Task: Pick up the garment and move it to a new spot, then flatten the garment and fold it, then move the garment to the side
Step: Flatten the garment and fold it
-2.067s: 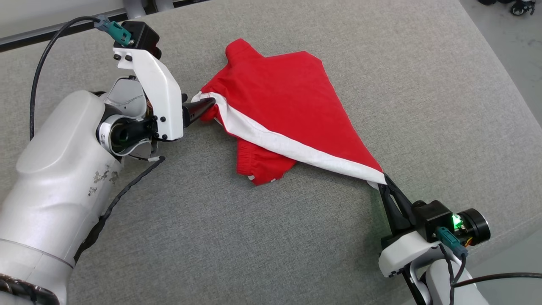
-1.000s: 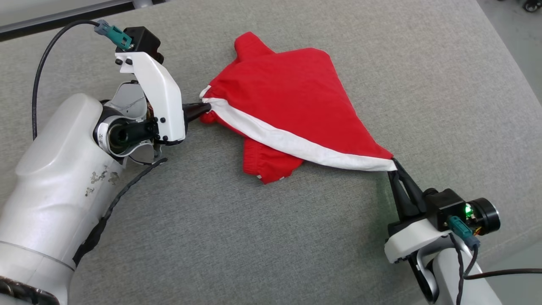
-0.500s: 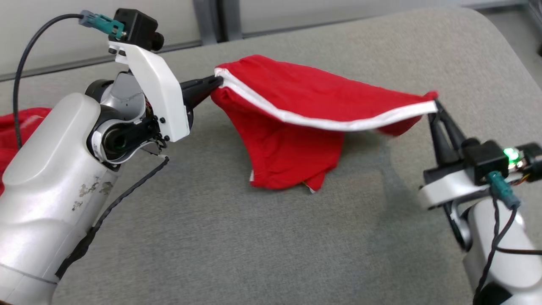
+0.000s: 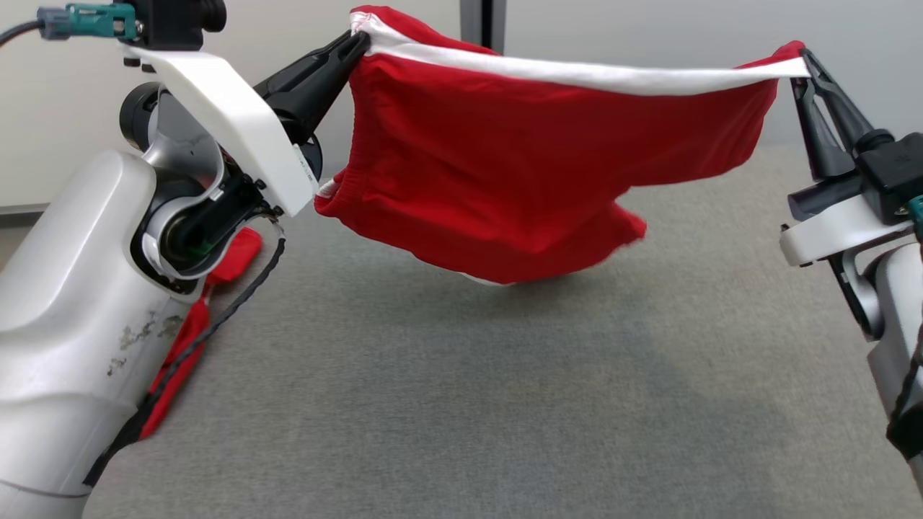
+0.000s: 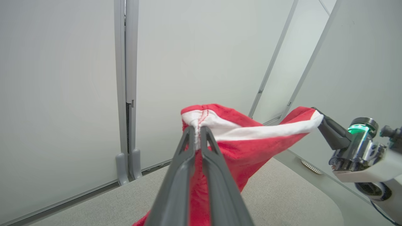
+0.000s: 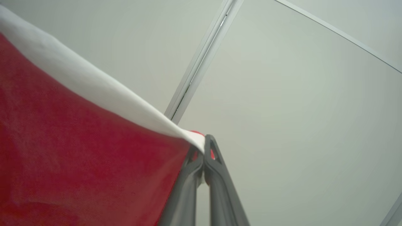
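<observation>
left gripper (image 4: 358, 43): pinching the garment (image 4: 519, 166) corner above the table
right gripper (image 4: 802, 59): pinching the opposite corner
garment: hanging above the table

**Garment strung between two pincers over the desk**

The garment (image 4: 505, 180) spans left to right. Its top edge is stretched between the left pincer (image 4: 358, 43), clamped on the upper left corner, and the right pincer (image 4: 802, 61), clamped on the upper right corner. Its lower part hangs over the far part of the desk (image 4: 469, 404). A second cloth (image 4: 231, 259) lies on the desk at the left, partly behind the left arm (image 4: 79, 303). A wall (image 4: 613, 29) stands behind the desk.
</observation>
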